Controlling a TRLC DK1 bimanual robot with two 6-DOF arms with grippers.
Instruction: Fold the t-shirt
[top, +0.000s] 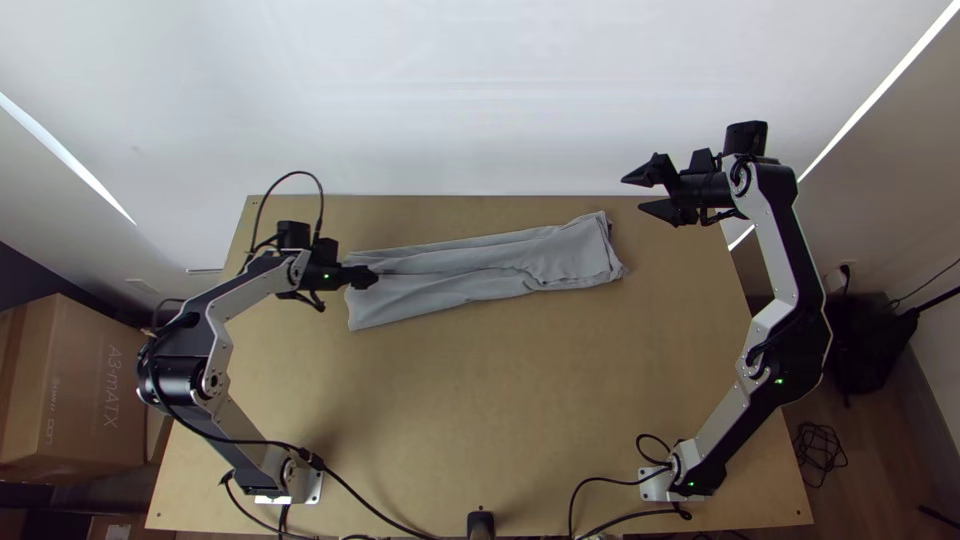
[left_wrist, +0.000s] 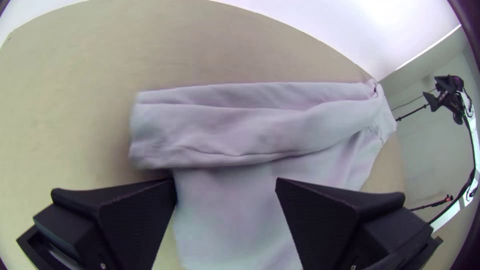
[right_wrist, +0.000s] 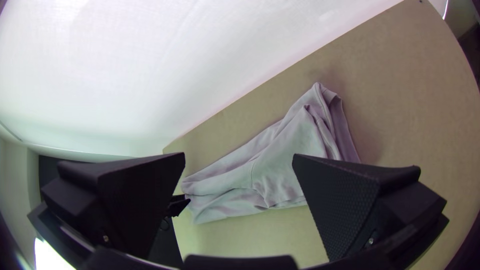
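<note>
T-shirt (top: 580, 255) lies lengthwise, left to right, across the worktop (top: 500, 400)!
Left gripper (left_wrist: 226, 186) is nearer, open at its left end; right gripper (top: 635, 194), open too, hangs beyond the other.

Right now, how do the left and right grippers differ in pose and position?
The left gripper hangs over the t-shirt's left end; the right gripper is off beyond its right end. In the top view, the left gripper points right, while the right gripper points left. Both are open, with wide black fingers.
</note>
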